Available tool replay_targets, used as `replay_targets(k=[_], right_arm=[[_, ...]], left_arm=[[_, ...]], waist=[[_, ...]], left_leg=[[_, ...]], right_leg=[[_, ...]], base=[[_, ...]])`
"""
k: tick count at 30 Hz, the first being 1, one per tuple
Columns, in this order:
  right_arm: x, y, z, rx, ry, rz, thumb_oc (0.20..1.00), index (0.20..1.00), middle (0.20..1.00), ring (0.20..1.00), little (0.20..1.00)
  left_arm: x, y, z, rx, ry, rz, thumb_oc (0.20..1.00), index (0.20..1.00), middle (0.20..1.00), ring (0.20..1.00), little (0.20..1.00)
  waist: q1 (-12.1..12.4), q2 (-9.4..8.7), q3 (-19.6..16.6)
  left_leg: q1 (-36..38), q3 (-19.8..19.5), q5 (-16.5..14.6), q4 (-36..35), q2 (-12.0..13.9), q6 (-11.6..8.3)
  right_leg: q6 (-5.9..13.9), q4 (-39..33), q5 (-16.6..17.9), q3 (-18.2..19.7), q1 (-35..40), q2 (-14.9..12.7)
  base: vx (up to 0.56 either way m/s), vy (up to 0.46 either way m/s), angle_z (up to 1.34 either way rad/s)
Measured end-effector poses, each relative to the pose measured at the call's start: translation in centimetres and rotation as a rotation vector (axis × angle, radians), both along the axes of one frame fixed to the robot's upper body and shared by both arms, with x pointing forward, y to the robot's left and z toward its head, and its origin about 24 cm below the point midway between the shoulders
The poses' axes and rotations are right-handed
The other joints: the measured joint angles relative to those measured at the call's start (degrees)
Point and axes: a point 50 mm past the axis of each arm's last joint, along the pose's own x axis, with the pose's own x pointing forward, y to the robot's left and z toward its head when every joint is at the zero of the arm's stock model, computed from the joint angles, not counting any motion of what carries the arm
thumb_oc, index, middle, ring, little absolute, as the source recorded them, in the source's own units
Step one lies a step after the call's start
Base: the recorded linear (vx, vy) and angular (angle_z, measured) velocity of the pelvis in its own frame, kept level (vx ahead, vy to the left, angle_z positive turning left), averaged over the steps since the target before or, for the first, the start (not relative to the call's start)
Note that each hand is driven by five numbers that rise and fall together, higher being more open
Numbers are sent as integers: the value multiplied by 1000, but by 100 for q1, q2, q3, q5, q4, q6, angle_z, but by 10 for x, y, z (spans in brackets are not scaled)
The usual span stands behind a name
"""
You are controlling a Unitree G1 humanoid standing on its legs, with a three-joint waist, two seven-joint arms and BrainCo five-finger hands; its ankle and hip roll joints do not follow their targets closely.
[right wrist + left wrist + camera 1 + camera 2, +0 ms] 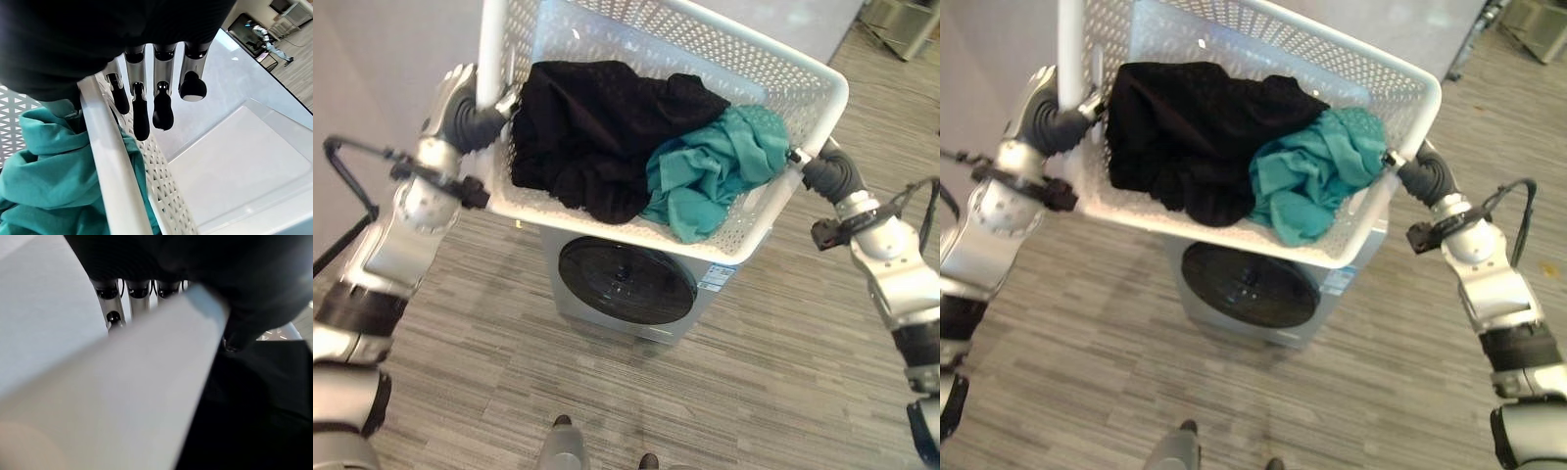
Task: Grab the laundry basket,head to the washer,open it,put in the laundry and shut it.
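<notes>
So the laundry basket (pixel 783 73), clamped by left hand (pixel 470 108) and right hand (pixel 822 168), hangs above the washer (pixel 626 284); its door at 6 o'clock remains closed, laundry unloaded.

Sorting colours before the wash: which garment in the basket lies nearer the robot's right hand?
The teal garment, bunched at the basket's right end beside the right hand; the black garment fills the left part.

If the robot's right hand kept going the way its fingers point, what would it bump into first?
Probably the washer's white top. The right hand grips the laundry basket's rim, fingers curling down its outer wall, with the washer top beyond them. How far beyond is unclear.
</notes>
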Motion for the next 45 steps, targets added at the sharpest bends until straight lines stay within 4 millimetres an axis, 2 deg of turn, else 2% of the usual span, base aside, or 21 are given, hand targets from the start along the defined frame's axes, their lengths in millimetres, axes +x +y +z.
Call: replay_targets(k=[3,4,5,6,7,9,10,13,15,18,19,20,22,25,26,29,34,37,39,42,45], right_arm=[[-3,-2,-11,15,28,1,200,200,200,200,200],[-4,0,-15,17,40,8,200,200,200,200,200],[-3,5,-22,36,52,17,200,200,200,200,200],[-3,7,-27,44,70,21,200,200,200,200,200],[-3,7,-38,38,108,6,200,200,200,200,200],[-4,6,-48,41,138,-6,200,200,200,200,200],[-5,7,-49,37,139,-2,200,200,200,200,200],[-5,10,-53,24,146,-4,200,200,200,200,200],[-4,9,-53,24,147,-6,200,200,200,200,200],[-4,9,-49,25,134,-5,200,200,200,200,200],[-4,10,-47,25,126,-1,200,200,200,200,200],[-4,10,-47,26,125,-1,200,200,200,200,200],[-14,3,-49,34,110,-12,200,200,200,200,200],[-22,-6,-49,22,105,-30,200,200,200,200,200],[-23,-7,-50,11,115,-28,200,200,200,200,200],[-19,-15,-38,-31,108,-44,200,200,200,200,200],[3,-36,-22,-64,155,-119,200,200,200,200,200],[6,-41,-22,-50,173,-133,200,200,200,200,200],[21,-40,-20,-87,227,-153,200,200,200,200,200],[28,-40,-15,-96,244,-167,200,200,200,200,200],[37,-36,-16,-123,278,-172,200,200,200,200,200]], left_arm=[[0,-4,-1,10,6,-12,200,200,200,200,200],[1,0,-9,13,31,2,200,200,200,200,200],[2,3,-16,11,54,15,200,200,200,200,200],[3,4,-20,13,69,22,200,200,200,200,200],[8,3,-30,31,119,35,200,200,200,200,200],[10,3,-37,50,153,44,200,200,200,200,200],[10,4,-38,59,170,48,200,200,200,200,200],[11,6,-40,59,191,63,200,200,200,200,200],[11,6,-37,59,184,61,200,200,200,200,200],[12,6,-31,59,170,65,200,200,200,200,200],[12,8,-32,61,173,71,200,200,200,200,200],[12,8,-32,62,174,71,200,200,200,200,200],[12,5,-33,76,174,51,200,200,200,200,200],[12,0,-39,102,202,24,200,200,200,200,200],[13,-1,-41,111,218,23,200,200,200,200,200],[20,-6,-43,100,250,12,200,200,200,200,200],[39,-31,-29,169,259,-14,200,200,200,200,200],[42,-37,-25,188,255,-20,200,200,200,200,200],[54,-39,-22,217,287,20,200,200,200,200,200],[60,-42,-17,197,293,36,200,200,200,200,200],[66,-40,-22,184,323,66,200,200,200,200,200]], waist=[[123,52,12],[180,193,18],[252,177,10],[272,92,24],[281,26,24],[122,33,28],[100,50,37],[42,87,77],[-36,122,86],[-233,147,87],[-357,177,97],[-375,183,101],[-579,152,82],[-610,-25,-31],[-588,-187,-141],[-521,-108,-178],[-677,-160,-292],[-681,-146,-329],[-679,-135,-347],[-639,-99,-384],[-608,-79,-405]], left_leg=[[0,125,-12,-676,60,47],[386,18,-41,-1133,60,139],[598,-41,266,-1382,-18,355],[633,91,237,-1346,-109,405],[655,267,105,-1181,-278,547],[630,301,-109,-978,-460,734],[664,339,-169,-931,-498,803],[1149,602,-466,-918,-594,1060],[1349,661,-542,-1060,-618,1116],[1457,681,-557,-1258,-664,1097],[1476,643,-538,-1295,-706,1143],[1482,642,-534,-1282,-707,1163],[1542,482,-616,-1298,-763,1148],[1706,403,-665,-1350,-959,1031],[1776,403,-730,-1343,-1065,941],[1784,412,-889,-1190,-791,773],[1669,335,-851,-1281,-404,501],[1615,286,-816,-1279,-311,435],[1598,266,-794,-1286,-226,382],[1495,217,-751,-1296,-167,310],[1510,214,-728,-1356,-144,289]], right_leg=[[50,-49,-10,-75,-84,60],[133,153,-58,-21,-110,110],[191,502,-211,123,-281,20],[271,617,-298,225,-330,-103],[414,1071,-439,137,-425,-382],[455,1660,-440,105,-633,-627],[465,1992,-446,108,-759,-715],[755,2983,-240,55,-1025,-1131],[750,2730,-280,-59,-1063,-1267],[991,1455,-32,-89,-1187,-1451],[1136,641,363,-44,-1149,-1509],[1119,564,482,-56,-1200,-1549],[1197,333,779,482,-1337,-1444],[1077,388,1049,417,-1142,-1420],[968,288,1177,349,-948,-1331],[810,-62,1132,206,-694,-1040],[560,-279,1132,96,-672,-661],[499,-310,1123,54,-700,-561],[445,-331,1121,33,-703,-467],[392,-347,1125,-63,-795,-406],[372,-350,1112,-73,-800,-384]], base=[[237,222,9],[433,419,-39],[233,262,-50],[287,345,-50],[190,257,-18],[155,198,6],[144,158,-15],[165,97,-37],[144,-27,-31],[169,-94,-4],[92,-23,12],[117,-40,13],[89,-30,33],[151,-91,29],[95,-89,-15],[74,-91,-8],[60,-73,1],[39,-72,2],[38,-58,4],[38,-32,12],[27,-39,2]])
